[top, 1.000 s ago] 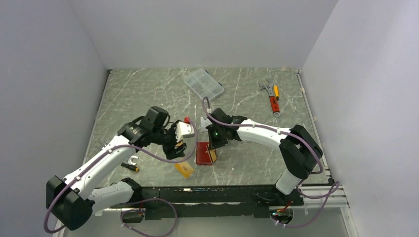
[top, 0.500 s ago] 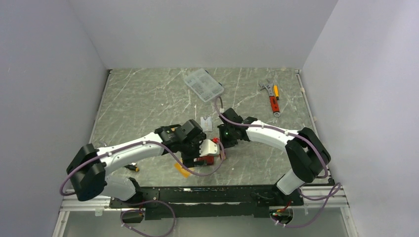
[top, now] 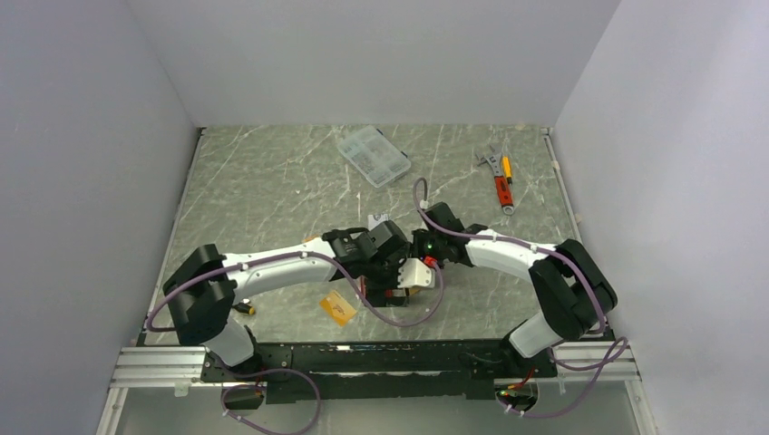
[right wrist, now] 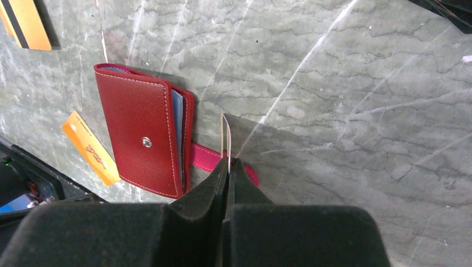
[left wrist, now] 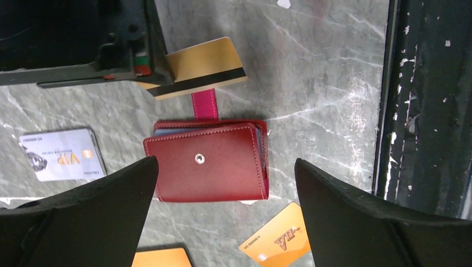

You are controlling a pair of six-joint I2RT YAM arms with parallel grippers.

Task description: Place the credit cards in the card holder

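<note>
Red holder [right wrist: 142, 136] lies folded flat on the table [top: 272, 181], snap stud up, its pink tab [left wrist: 204, 105] sticking out unfastened. A strip of light blue lining shows at its edge. Neither wrist view shows whether any card sits inside.

The right gripper [right wrist: 228, 167] is pinched tight on the held card [left wrist: 203, 67], which stands on edge just above the tab. Its own camera sees that card only as a thin line, while the left wrist view shows its gold face and black stripe. The left gripper [left wrist: 225, 164] hangs over the holder with its jaws spread wide, one to each side, gripping nothing.

Loose cards lie flat around the holder. A silver card [left wrist: 61, 154] is just beside one end, and a VIP card [left wrist: 278, 242] is near a corner at the other end. An orange card [left wrist: 161, 257] lies off the edge opposite the tab. The left wrist view cuts that last one at the frame edge. The right wrist view shows what is probably the same card, with a black stripe.

From above, the holder is almost wholly hidden under the left gripper. Only that view shows a clear box [top: 374, 156] well beyond the holder toward the back wall, its compartments' contents too small to make out. It also shows a few tools [top: 499, 177] well apart from the holder, toward the rear on the right arm's side.
</note>
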